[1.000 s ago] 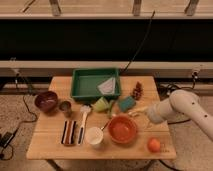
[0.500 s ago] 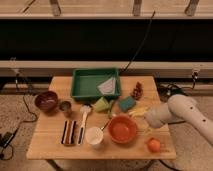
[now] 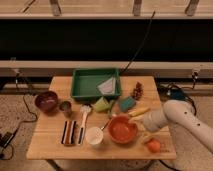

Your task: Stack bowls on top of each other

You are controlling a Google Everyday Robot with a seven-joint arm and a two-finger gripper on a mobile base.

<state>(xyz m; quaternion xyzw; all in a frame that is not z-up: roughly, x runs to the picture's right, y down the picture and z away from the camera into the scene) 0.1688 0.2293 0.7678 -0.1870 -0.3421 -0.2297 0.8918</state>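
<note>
Looking down on the wooden table (image 3: pixel 47 146), I have the orange-red bowl (image 3: pixel 122 131) at the front, right of centre, sitting upright with its mouth facing straight up. It is round, so it has no long axis to line up on. The dark maroon bowl (image 3: pixel 46 101) is well apart from it at the table's left edge, also upright and mouth up, with a small metal cup (image 3: pixel 65 107) just beside it on its right. A white cup (image 3: pixel 94 136) stands just left of the orange-red bowl, very near its rim.

My gripper (image 3: pixel 140 122) comes in from the right on the white arm (image 3: pixel 172 116) and sits low at the orange-red bowl's right rim, beside a yellow banana-like piece (image 3: pixel 138 112). Its jaws are spread wide and I see nothing lifted in them. I cannot tell whether a finger touches the rim.

Behind the bowls, a green tray (image 3: pixel 82 82) holds a pale folded sheet (image 3: pixel 107 86). A pine cone (image 3: pixel 137 91) lies to the tray's right, and a teal sponge (image 3: pixel 127 103) lies in front of it. An orange fruit (image 3: pixel 153 145) rests at the front right corner, under the arm.
</note>
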